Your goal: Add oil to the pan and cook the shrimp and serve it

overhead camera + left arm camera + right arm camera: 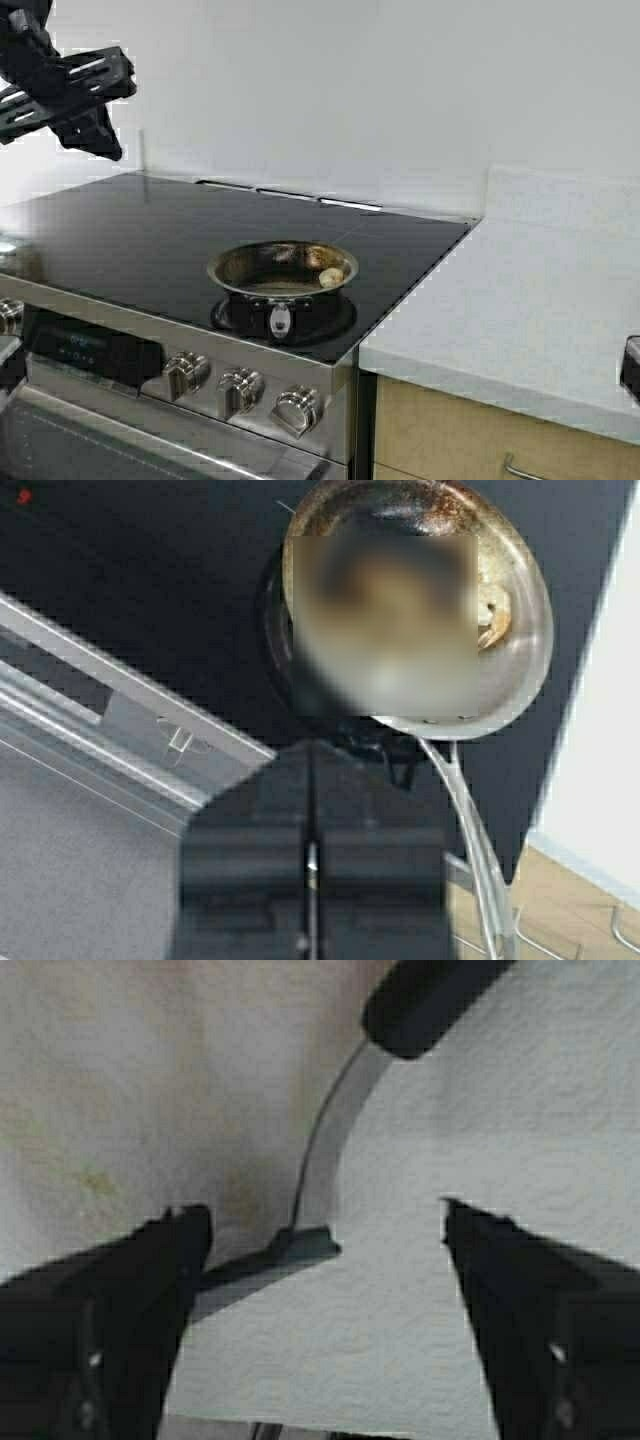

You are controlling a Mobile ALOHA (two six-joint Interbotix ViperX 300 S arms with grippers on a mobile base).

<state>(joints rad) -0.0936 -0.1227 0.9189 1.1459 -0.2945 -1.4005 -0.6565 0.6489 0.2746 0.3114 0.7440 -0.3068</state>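
- Seeing in the high view the pan at frame centre on the stove, one shrimp against its right wall; left gripper raised upper left.
- Left wrist view: our left gripper's jaws are closed on nothing, pan above. Shrimp looks soft and slippery, so we'd scoop it.
- Right wrist view: right gripper spread wide over a spatula on a paper towel; we'd grasp its rigid handle.

The pan sits on the black stovetop, near its front edge, long handle toward the knobs. One shrimp lies inside the pan against its right wall. My left claw hangs high by the stovetop's front edge. A pale tabletop adjoins the stovetop's right side.
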